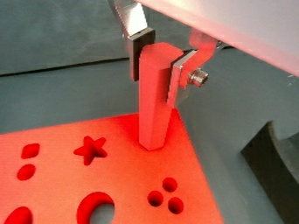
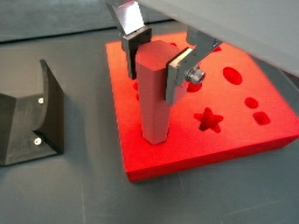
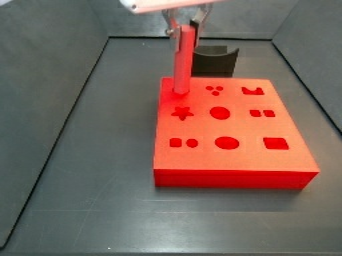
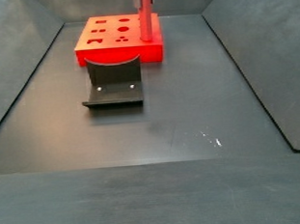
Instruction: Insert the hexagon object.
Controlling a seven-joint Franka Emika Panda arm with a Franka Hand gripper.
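Wrist views show the gripper (image 1: 160,59) clamped on the long salmon hexagon rod (image 1: 156,96), upright, lower end on the flat bright-red block with shaped holes (image 2: 233,131). Likely partly seated near the block's edge; pushing down and release remain.

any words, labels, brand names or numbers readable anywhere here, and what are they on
None: no view shows any readable text.
Red block: only shaped cut-out holes, no lettering.
Hexagon object: plain salmon, unmarked, held upright between the fingers of the gripper over the block.
Fixture: plain dark, only screw heads.
Floor: bare.
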